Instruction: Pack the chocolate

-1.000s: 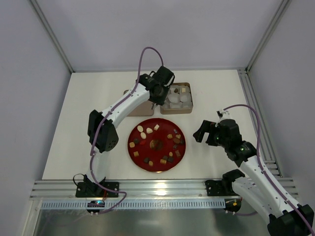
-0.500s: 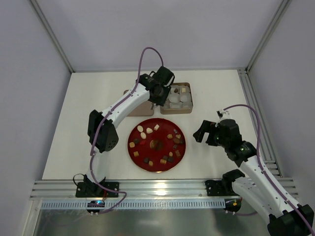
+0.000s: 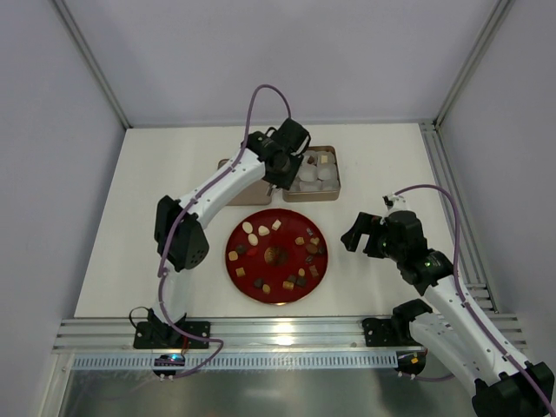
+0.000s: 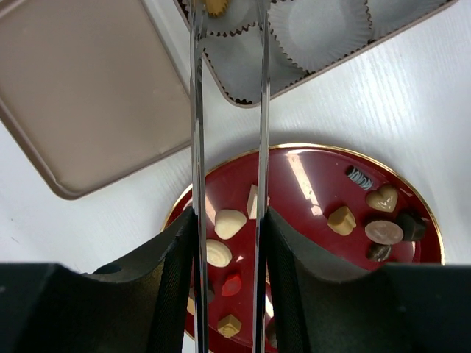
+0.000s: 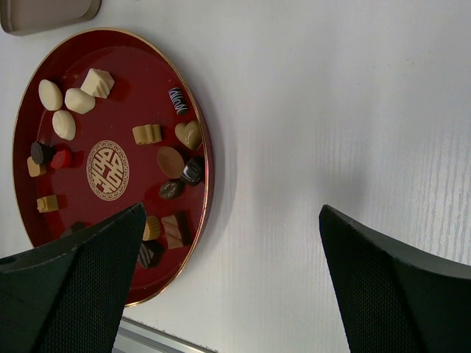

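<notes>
The white-and-black left arm [image 3: 217, 184] stretches from 7 o'clock up toward 12 o'clock. Its slim, clear-fingered left gripper [image 4: 228, 9] points down with jaws parted. The white-and-black right arm [image 3: 452, 300] sits folded at 4 o'clock, and its black-fingered right gripper [image 5: 232, 213] is spread wide.

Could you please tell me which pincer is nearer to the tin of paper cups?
Left. The left pincer is over the tin itself; the right pincer hangs right of the red plate, well apart from the tin.
</notes>
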